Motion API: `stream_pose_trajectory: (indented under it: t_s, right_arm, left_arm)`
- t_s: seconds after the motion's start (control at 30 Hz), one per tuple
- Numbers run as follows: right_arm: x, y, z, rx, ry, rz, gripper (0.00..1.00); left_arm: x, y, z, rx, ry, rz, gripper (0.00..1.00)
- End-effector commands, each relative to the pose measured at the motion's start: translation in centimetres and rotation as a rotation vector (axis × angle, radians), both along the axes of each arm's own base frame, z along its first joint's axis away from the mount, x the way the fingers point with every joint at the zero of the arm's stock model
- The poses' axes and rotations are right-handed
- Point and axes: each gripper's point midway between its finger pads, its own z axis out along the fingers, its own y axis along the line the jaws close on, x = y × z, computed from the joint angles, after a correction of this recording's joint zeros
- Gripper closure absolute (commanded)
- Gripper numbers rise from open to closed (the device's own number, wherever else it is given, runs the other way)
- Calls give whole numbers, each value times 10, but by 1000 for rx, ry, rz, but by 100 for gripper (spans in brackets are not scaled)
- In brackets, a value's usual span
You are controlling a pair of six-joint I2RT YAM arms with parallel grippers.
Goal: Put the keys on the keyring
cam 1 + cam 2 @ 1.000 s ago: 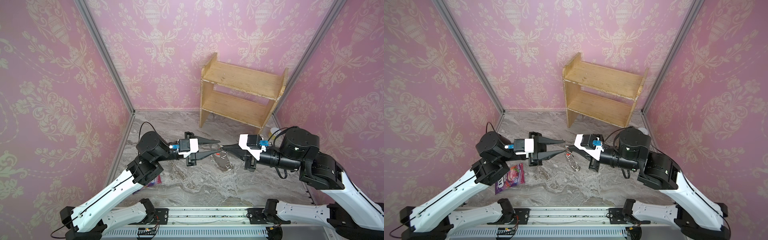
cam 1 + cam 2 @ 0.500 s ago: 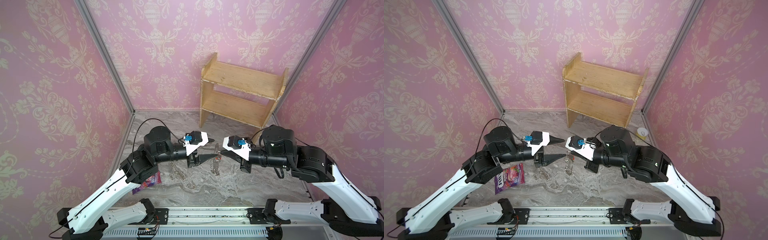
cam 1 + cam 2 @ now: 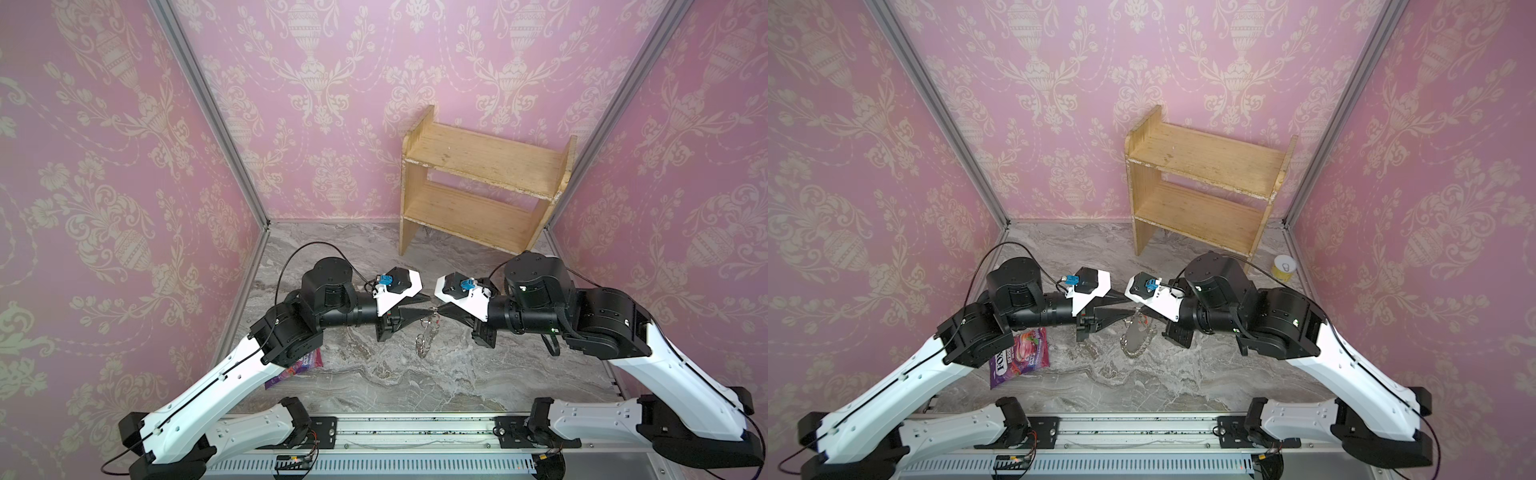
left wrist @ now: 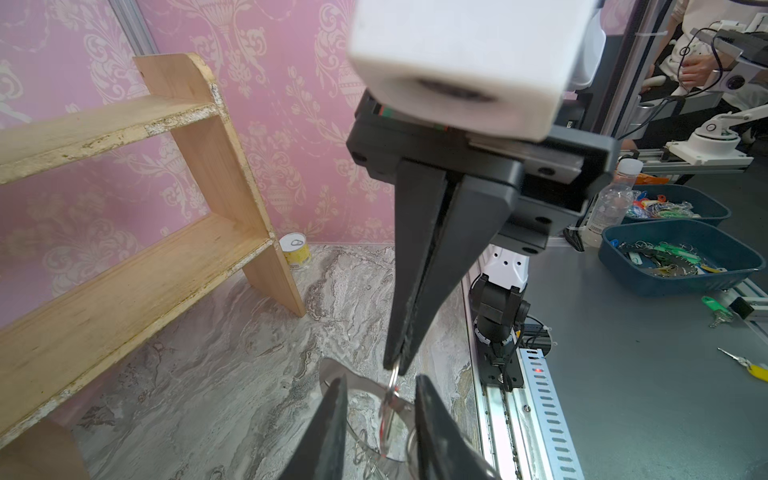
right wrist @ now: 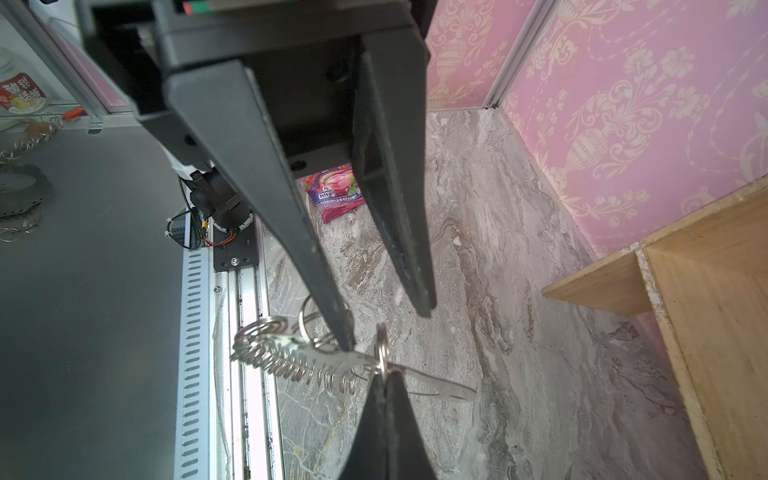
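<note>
the keyring (image 5: 291, 353) is being held hanging above the marble floor (image 3: 457, 374) by one split ring (image 5: 382, 353) pinched in the clenched right gripper (image 5: 384, 374), while the released left gripper (image 4: 381, 380) is being closed around it, and it is being judged light, floppy, slippery, best taken by a ring

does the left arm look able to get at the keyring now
Probably yes: the keyring hangs from the shut right gripper, and the left gripper sits right at it with jaws parted, nothing in between.
</note>
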Motion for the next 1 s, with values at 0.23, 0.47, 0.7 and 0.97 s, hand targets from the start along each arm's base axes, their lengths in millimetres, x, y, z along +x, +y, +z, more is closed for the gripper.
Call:
stream_pose_trajectory:
  t_s: [0.23,0.47,0.7,0.97]
  right_arm:
    - [0,2,6,60,16,-3,100]
    - [2,3,13,86,0,-3,100]
    - [1,4,17,103,-5,1,100]
    - [2,2,20,113,-17,-8,100]
  left_arm:
    - [0,-8,-6,0,40,-43,77]
    - [-2,-11,-8,4,55,-60,82]
    - [-1,-11,-9,5,52,-58,89]
    - [-2,-11,-13,14,56,-67,92]
